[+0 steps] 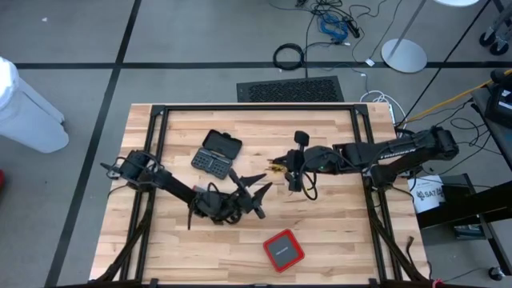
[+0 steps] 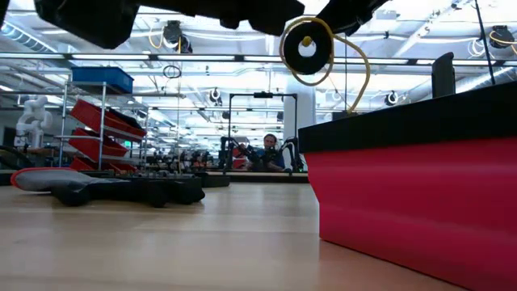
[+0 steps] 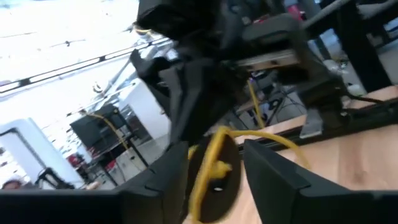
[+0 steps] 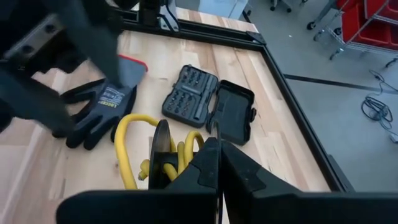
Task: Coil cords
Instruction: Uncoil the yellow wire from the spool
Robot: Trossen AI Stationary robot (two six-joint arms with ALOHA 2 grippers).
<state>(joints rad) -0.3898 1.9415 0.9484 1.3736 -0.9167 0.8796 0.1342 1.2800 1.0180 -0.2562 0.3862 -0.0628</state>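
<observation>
Red cord unseen; yellow cord [image 4: 134,146] partly behind right claw [image 4: 219,146].

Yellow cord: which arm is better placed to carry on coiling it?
Probably the right. The right gripper is shut on the yellow cord above the table. The left gripper merely straddles a strand near the right gripper.

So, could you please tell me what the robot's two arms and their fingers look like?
Both arms are dark, jointed and slim. The left arm and right arm carry black cables along their links. Each ends in two flat, black, wedge-shaped fingers. I can make out no markings.
</observation>
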